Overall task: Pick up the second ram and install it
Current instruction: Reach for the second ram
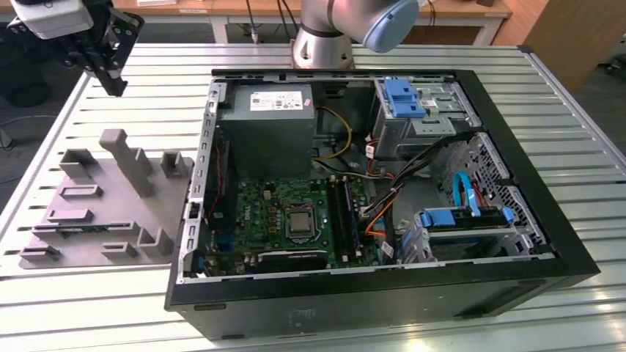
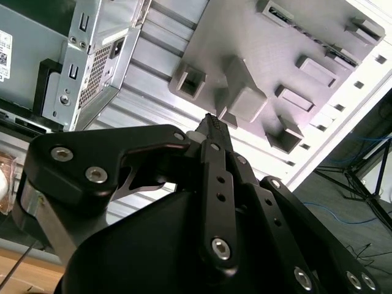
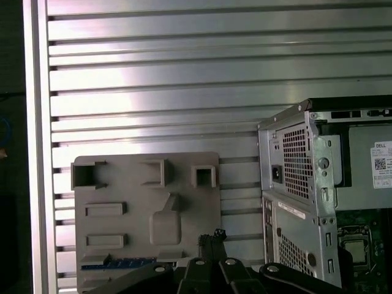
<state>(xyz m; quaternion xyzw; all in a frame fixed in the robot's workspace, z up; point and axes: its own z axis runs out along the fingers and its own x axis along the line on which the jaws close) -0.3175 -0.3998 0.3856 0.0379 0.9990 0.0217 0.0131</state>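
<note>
Gripper [image 1: 116,86] pinched shut, empty, high above tray [image 1: 93,258], well apart. Ram [image 1: 83,229] on its long edge in tray slot, at tray end opposite tall posts [image 1: 122,150]. Best to open wide first, square up along ram, descend straight, grip mid-stick, lift level.

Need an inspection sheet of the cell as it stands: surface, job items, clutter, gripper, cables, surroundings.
Surface: slatted metal table carrying the grey tray and the open PC case.
Job's things: second ram stands in a slot at the tray's edge, untouched; motherboard slots sit inside the case.
Clutter: nothing seen.
Gripper: gripper shut and empty, raised over the tray's side of the table, clear of the ram.
Cables: wire bundle and blue cable inside the case.
Surroundings: arm base behind the case; wooden bench beyond.
</note>
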